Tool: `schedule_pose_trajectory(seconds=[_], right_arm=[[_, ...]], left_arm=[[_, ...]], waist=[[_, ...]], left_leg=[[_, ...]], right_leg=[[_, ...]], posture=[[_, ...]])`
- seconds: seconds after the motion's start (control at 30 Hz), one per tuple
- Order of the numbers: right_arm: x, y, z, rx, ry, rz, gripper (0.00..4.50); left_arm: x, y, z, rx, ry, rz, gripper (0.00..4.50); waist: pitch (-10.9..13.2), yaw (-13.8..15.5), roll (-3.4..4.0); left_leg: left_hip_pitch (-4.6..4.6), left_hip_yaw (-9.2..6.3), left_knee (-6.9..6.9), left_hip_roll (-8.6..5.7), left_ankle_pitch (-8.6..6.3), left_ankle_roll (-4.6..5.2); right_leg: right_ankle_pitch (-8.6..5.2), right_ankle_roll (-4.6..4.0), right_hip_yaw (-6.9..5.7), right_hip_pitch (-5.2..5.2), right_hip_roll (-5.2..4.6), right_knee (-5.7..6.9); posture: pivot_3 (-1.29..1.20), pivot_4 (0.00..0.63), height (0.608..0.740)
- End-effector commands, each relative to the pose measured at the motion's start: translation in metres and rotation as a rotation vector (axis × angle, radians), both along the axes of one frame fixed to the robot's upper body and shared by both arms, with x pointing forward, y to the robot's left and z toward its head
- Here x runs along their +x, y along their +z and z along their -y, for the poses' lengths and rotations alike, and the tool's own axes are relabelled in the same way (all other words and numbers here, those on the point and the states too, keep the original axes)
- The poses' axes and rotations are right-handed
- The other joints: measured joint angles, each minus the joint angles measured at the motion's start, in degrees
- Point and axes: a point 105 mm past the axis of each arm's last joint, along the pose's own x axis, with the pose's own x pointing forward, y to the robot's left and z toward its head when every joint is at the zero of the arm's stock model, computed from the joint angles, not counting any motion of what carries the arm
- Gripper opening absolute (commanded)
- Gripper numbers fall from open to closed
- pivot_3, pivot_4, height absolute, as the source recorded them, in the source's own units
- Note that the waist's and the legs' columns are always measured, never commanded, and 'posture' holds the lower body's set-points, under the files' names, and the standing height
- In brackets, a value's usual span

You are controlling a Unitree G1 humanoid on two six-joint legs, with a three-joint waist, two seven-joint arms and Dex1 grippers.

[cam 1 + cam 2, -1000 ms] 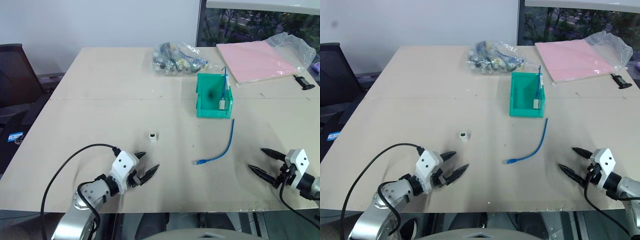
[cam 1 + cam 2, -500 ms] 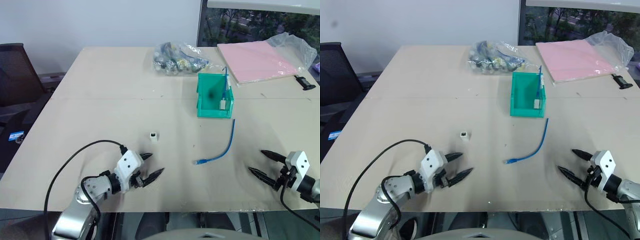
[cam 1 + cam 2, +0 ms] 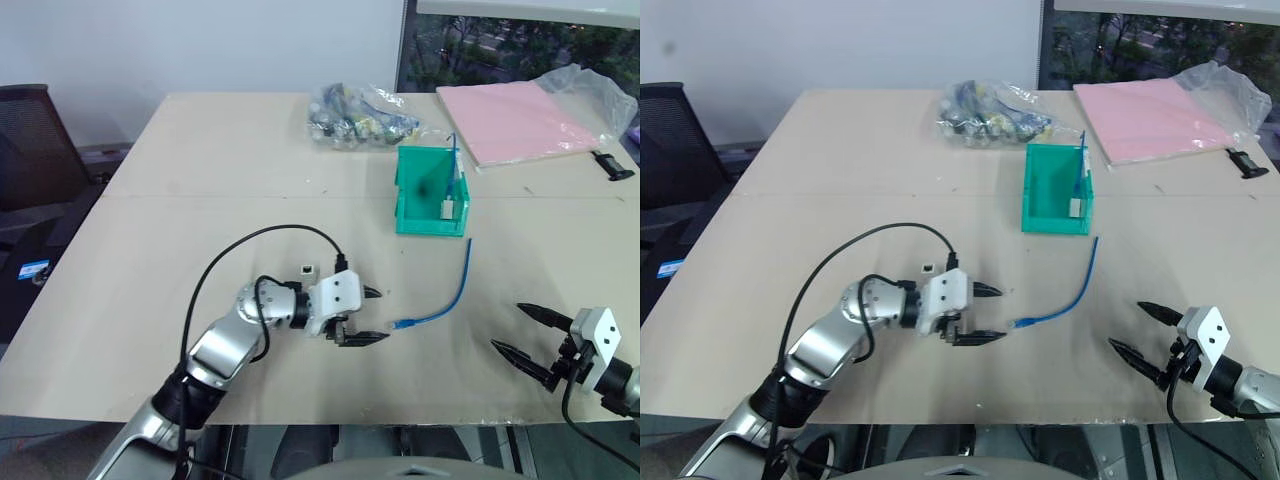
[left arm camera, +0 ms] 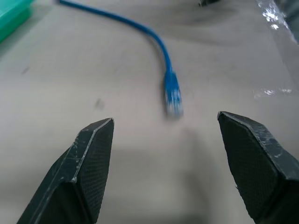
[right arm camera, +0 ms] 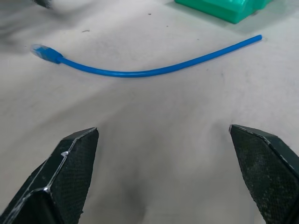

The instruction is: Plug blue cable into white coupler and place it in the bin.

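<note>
You're looking at the left gripper [image 3: 368,316] sitting over the middle of the table [image 3: 200,200], fingers standing apart w/ nothing between them, tips pointing toward the robot's right at the near plug of the blue cable [image 3: 452,295]. That plug is lying just beside the fingertips, not touching them (in the left wrist view the plug end [image 4: 172,95] is sitting just ahead of the gap between the two black fingers [image 4: 91,154]). The cable is lying flat on the table in a gentle curve, its far end reaching up to just short of the bin [image 3: 428,215], which is standing upright further back, w/ a small white item and a bit of blue cable resting inside against its right wall. The white coupler [image 3: 308,269] is sitting on the table right behind the left wrist, just beside it; contact can't be told. Your right gripper [image 3: 532,334] is hovering near the front right edge, fingers spread wide and empty, well apart from the cable. At the back, a clear bag of parts [image 3: 358,117] and a pink sheet in plastic [image 3: 520,120] are lying on the table.
</note>
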Motion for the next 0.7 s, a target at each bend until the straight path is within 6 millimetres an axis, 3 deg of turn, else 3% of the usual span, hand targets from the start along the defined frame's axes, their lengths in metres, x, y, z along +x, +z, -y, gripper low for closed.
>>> schedule_pose_trajectory(seconds=[0.03, 0.23, 0.57, 0.67, 0.7], right_arm=[[-0.01, 0.02, -0.004, -0.011, 0.023, 0.047, 4.41], [-0.039, 0.042, -0.019, 0.037, 0.164, 0.073, 4.41], [-0.05, 0.042, -0.028, 0.061, 0.244, 0.026, 4.41], [-0.05, 0.04, -0.027, 0.055, 0.236, 0.027, 4.5], [-0.049, 0.04, -0.026, 0.053, 0.233, 0.029, 4.5]], left_arm=[[-0.005, -0.006, 0.015, -0.002, -0.03, -0.023, 3.6], [-0.008, -0.018, 0.017, 0.04, -0.032, -0.026, 3.6], [-0.002, -0.022, 0.02, 0.044, 0.002, -0.043, 3.6], [-0.001, -0.022, 0.022, 0.046, 0.001, -0.048, 2.77], [-0.001, -0.022, 0.023, 0.045, 0.0, -0.047, 2.28]], waist=[[0.0, -0.27, 0.0], [0.07, -0.27, -0.03], [0.06, 0.03, -0.04], [0.06, 0.27, -0.04], [0.06, 0.27, -0.05]], left_leg=[[-0.01, -0.1, 0.0, -0.02, 0.0, 0.0], [0.04, -0.34, -0.01, 0.0, 0.0, 0.0], [0.07, -0.36, 0.02, -0.03, 0.0, 0.0], [0.07, -0.37, 0.03, -0.08, 0.0, 0.0], [0.08, -0.37, 0.04, -0.09, 0.0, 0.0]], right_leg=[[0.0, 0.0, 0.04, -0.01, 0.01, -0.01], [0.0, 0.01, 0.06, 0.03, -0.01, 0.07], [0.0, 0.02, 0.04, 0.1, -0.05, 0.07], [0.01, 0.03, 0.04, 0.11, -0.06, 0.07], [0.01, 0.03, 0.04, 0.11, -0.06, 0.07]], posture=[[0.0, 0.15, 0.74], [0.0, 0.15, 0.74], [0.0, 0.15, 0.74], [0.0, 0.15, 0.74], [0.0, 0.15, 0.74]])
